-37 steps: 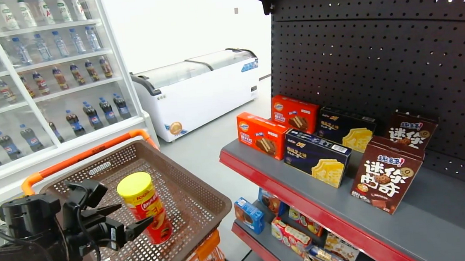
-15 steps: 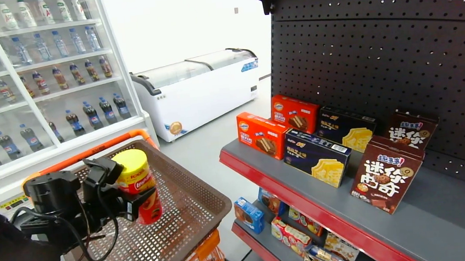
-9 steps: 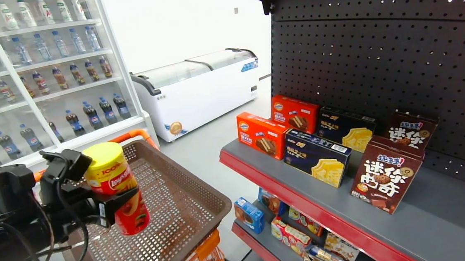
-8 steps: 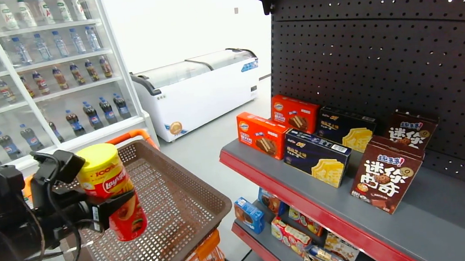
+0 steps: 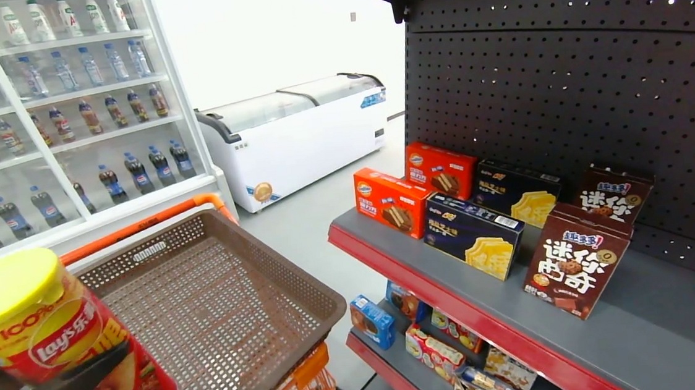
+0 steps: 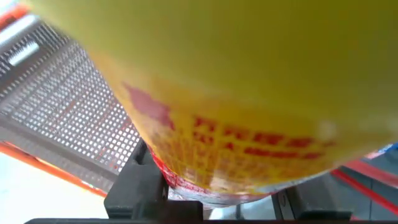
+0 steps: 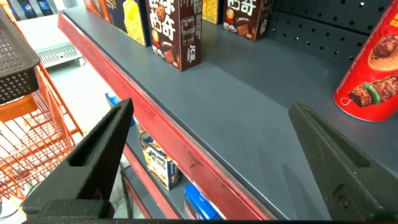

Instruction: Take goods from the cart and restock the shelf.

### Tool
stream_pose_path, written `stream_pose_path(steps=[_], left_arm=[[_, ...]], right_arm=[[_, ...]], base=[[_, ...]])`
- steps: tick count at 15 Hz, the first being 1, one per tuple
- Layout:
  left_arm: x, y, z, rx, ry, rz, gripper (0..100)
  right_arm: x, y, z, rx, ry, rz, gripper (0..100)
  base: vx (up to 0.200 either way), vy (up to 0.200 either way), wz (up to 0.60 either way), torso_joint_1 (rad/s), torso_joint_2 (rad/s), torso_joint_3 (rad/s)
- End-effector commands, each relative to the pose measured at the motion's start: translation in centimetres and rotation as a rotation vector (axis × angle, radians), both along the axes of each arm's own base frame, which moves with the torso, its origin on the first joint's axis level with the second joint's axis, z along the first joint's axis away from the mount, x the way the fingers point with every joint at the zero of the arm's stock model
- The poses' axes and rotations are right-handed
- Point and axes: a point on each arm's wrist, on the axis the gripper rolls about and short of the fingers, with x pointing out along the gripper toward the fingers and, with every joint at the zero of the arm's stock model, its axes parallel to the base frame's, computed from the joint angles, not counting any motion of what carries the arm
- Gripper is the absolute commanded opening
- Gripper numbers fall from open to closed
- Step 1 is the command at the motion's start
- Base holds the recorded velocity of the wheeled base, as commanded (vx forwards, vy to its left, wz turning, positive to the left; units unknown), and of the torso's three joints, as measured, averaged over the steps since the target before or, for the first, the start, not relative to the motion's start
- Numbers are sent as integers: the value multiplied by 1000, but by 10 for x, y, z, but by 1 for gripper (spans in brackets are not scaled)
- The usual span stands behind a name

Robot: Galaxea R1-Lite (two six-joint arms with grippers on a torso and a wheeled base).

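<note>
My left claw [image 5: 79, 365] is clamped around one can of crisps [image 5: 54, 329], red with a yellow lid. One dark finger [image 5: 88, 368] crosses the front of the can about halfway down. The can stands nearly upright, raised above the near left corner of the cart's brown basket [image 5: 305, 285] and touching nothing else. The cart's single orange handle [image 5: 139, 225] runs along the basket's far edge. Behind it are a glass-door cooler [image 5: 68, 118] with rows of bottles and one white chest freezer [image 5: 299, 137].

To the right is the grey shelf [image 5: 655, 326] with its red front edge. I count six boxes on it, set in three pairs, each pair with one box in front and one behind:
- At the left end, two orange boxes [image 5: 393, 202] [image 5: 440, 169].
- Beside them, two dark blue boxes [image 5: 473, 234] [image 5: 516, 191].
- Furthest right, two brown boxes [image 5: 576, 257] [image 5: 614, 192], standing upright.

My right claw [image 7: 211, 106] hangs over the shelf's front edge with its two fingers spread wide and nothing between them. Past it a second red can [image 7: 370, 71] stands on the shelf near the back panel, well apart from the brown boxes.
</note>
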Motion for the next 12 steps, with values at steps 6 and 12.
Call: stream_pose_path(steps=[6, 12], left_arm=[[-75, -3, -27, -1, -214, -6, 0], [-92, -3, -37, -3, -236, 5, 0]], right_arm=[[0, 0, 0, 0, 1, 2, 100], [0, 0, 0, 1, 0, 2, 100]], base=[[0, 0, 0, 0, 0, 0], [0, 0, 0, 0, 0, 0]])
